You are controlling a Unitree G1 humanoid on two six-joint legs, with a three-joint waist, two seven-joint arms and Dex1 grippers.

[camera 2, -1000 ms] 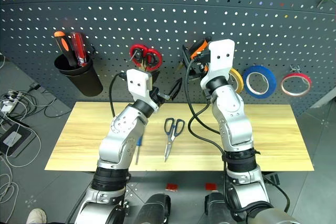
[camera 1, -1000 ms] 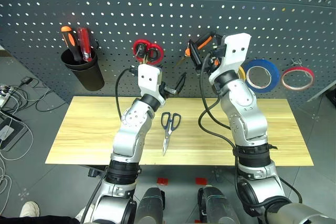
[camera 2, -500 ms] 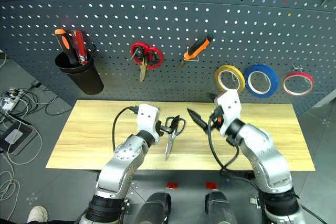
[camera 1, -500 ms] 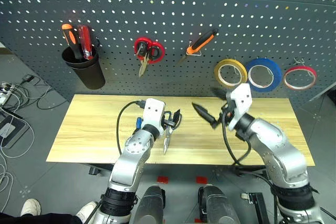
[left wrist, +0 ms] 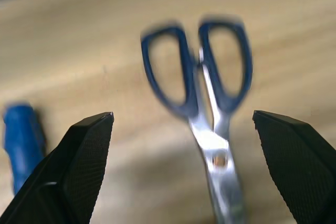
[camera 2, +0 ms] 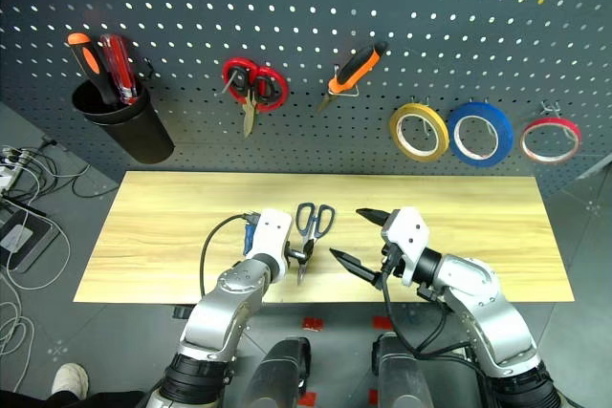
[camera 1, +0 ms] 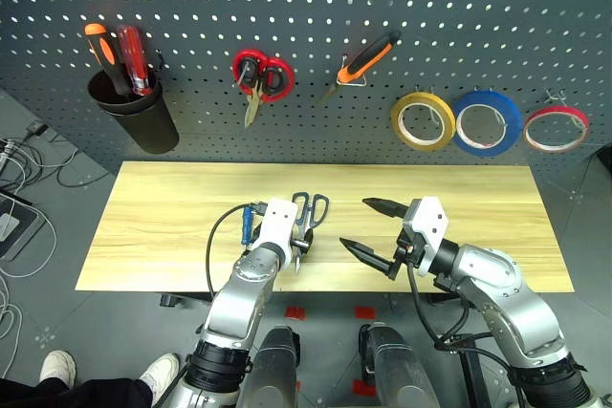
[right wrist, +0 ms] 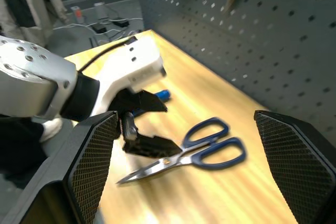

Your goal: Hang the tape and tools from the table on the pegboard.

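Two pincers are down low over the bench (camera 1: 153, 226) in my head camera, both spread wide and holding nothing. Left pincer (camera 1: 300, 236) sits right over the blades of the dark-handled scissors (camera 1: 307, 214), which lie flat near the middle of the bench, handles toward the pegboard (camera 1: 306, 16). The blue screwdriver (camera 1: 248, 227) peeks out just beside my left wrist. Right pincer (camera 1: 371, 228) hangs near the scissors on their right, apart from them. Up on the pegboard the orange-and-black knife (camera 1: 364, 61) and the yellow tape (camera 1: 422, 121) hang on hooks, next to a blue roll (camera 1: 489, 123), a red roll (camera 1: 557, 128), red scissors (camera 1: 258, 78) and a black cup (camera 1: 134, 114) with two screwdrivers.

Left wrist camera: scissors dead ahead between my two fingertips (left wrist: 86, 150), not touching either, with the screwdriver handle off to one side on the wood.

Right wrist camera: the left pincer is poised at the scissor blades; can't tell if it's touching them.
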